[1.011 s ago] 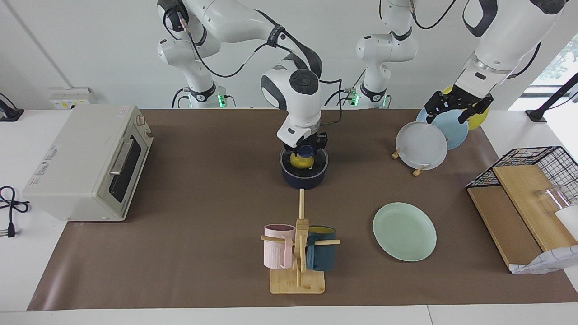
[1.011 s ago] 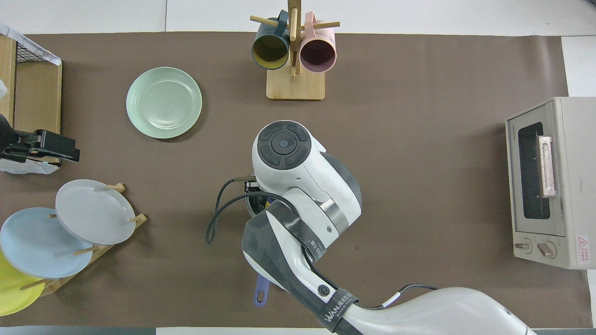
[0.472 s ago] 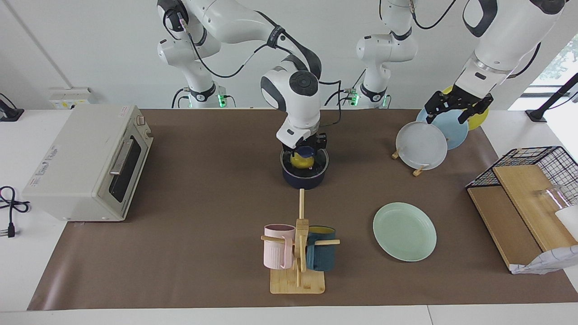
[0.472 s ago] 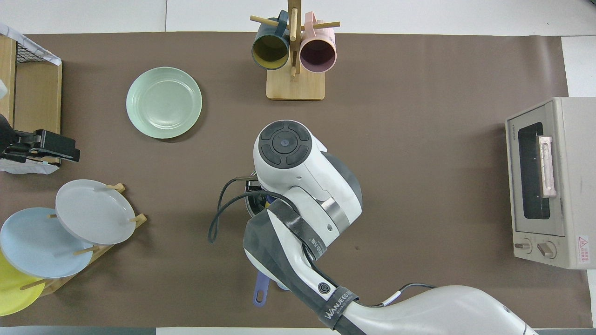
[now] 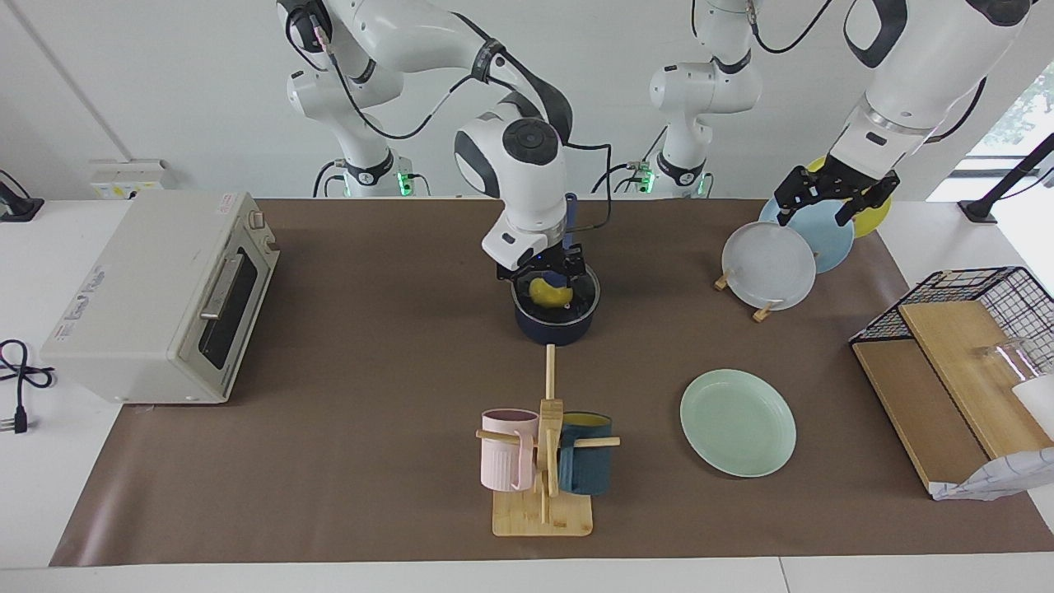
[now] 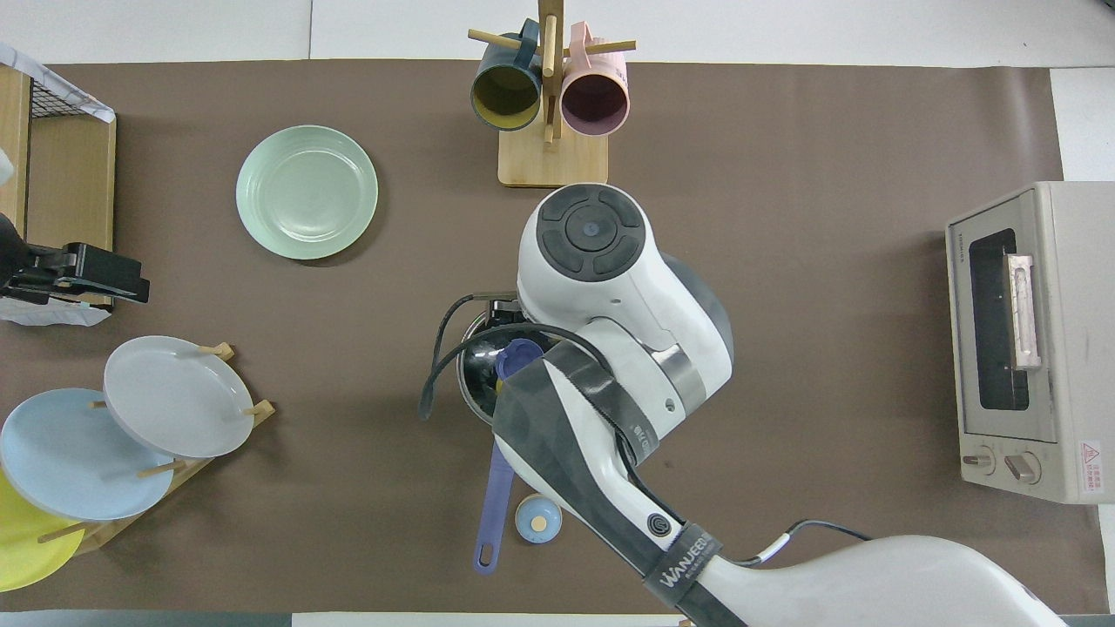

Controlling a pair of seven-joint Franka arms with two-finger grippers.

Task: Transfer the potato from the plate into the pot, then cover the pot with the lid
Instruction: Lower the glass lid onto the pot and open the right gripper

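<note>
Near the robots, the small yellow toy potato (image 5: 547, 291) sits in the dark blue round pot (image 5: 553, 329). The clear glass lid (image 6: 520, 353) seems to lie on top, so the pot is covered. The right gripper (image 5: 541, 265) hovers just over it; it is open. The left gripper (image 5: 836, 196) waits, spread apart, over the rack of plates (image 5: 770, 265). Farther off, the round mint-green plate (image 5: 738, 422) lies bare.

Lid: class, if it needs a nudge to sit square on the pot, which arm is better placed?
Right. Its hand hangs just over the lid, which appears to rest on the pot with the potato inside. The left hand waits over the racked plates at its own end of the table.
</note>
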